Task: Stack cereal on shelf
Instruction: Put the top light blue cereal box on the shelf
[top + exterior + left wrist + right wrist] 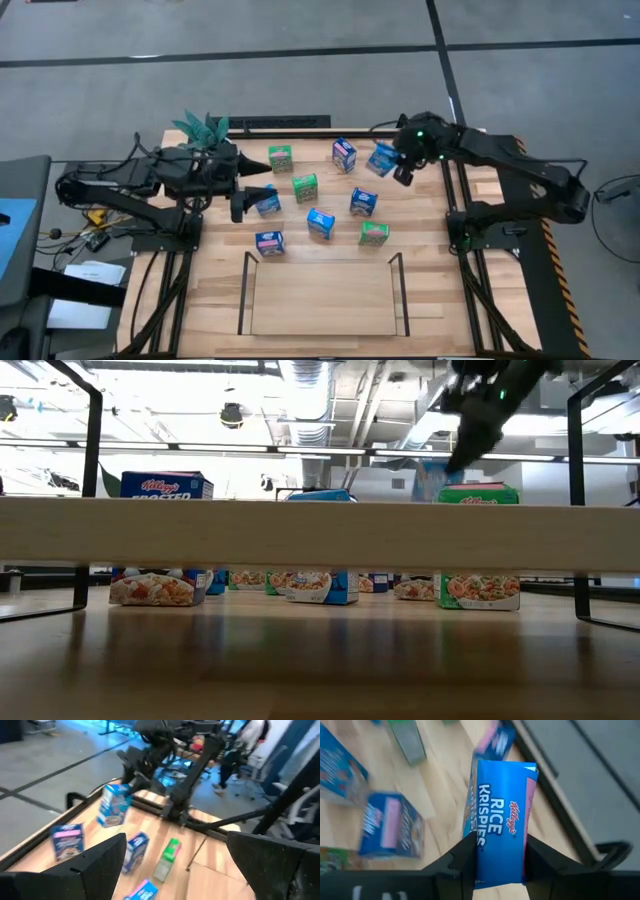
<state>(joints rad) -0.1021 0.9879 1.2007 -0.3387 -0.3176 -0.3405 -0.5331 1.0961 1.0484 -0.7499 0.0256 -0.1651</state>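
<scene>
Nine small cereal boxes show in the high view. Eight stand on the table between the arms, among them a green box (pixel 305 187) and a blue box (pixel 267 202). The ninth, a blue Rice Krispies box (pixel 382 158), is in my right gripper (pixel 400 168), which is shut on it near the table's far right. My left gripper (pixel 245 197) is open, hovering just left of the blue box (pixel 267 202); its fingers (pixel 100 865) stand wide apart with nothing between them. The shelf (pixel 320 318), a wood base with dark side rails, lies at the near edge. My right gripper (pixel 501 867) pinches the blue Rice Krispies box between its two fingers (pixel 462 860), which press on opposite sides near one end (pixel 495 851). The fingers slant down from the table's right. The box is lifted clear of the table and tilted (pixel 114 805).
A teal-leaved potted plant (pixel 205 130) stands at the far left behind the left arm. Dark table frame rails (pixel 280 123) run along the far edge. The shelf's front wood edge (pixel 320 535) spans the low view, with its rails (pixel 90 480) at the sides.
</scene>
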